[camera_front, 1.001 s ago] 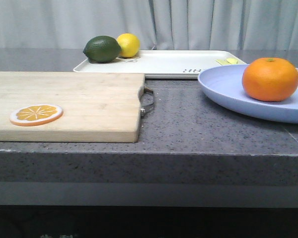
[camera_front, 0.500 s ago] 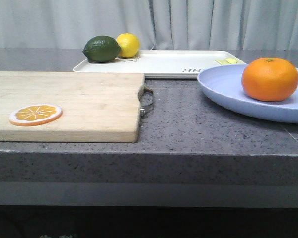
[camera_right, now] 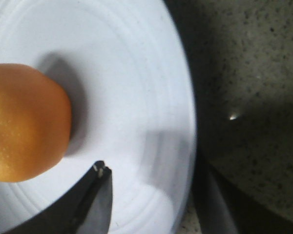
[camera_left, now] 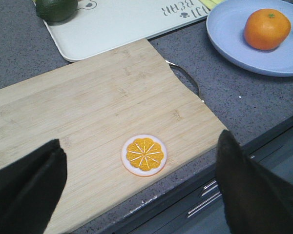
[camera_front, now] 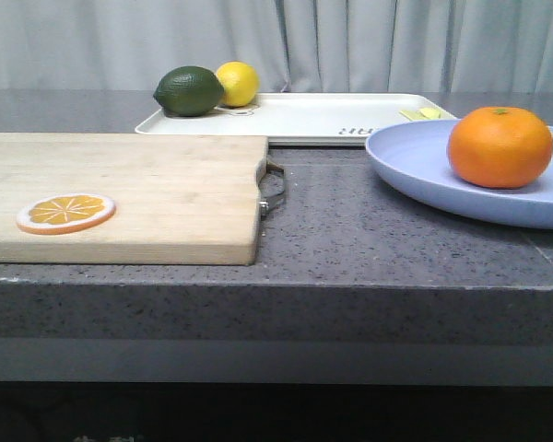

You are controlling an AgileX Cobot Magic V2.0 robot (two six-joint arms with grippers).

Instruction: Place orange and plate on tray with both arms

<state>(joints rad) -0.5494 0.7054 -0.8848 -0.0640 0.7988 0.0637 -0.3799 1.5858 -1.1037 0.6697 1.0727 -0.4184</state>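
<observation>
Tray (camera_front: 304, 118) at table's far side; lime (camera_front: 190, 91) and lemon (camera_front: 237, 84) on its left end. Cutting board (camera_front: 147, 189) with orange slice (camera_front: 66, 213) front left. Plate (camera_front: 433, 170) sits right, rim nearly reaching tray; orange (camera_front: 500, 147) rests on it. Right gripper (camera_right: 151, 195) straddles plate rim, closure unclear. Left gripper (camera_left: 141, 180) gapes wide over board, well apart; right arm nearer.
</observation>
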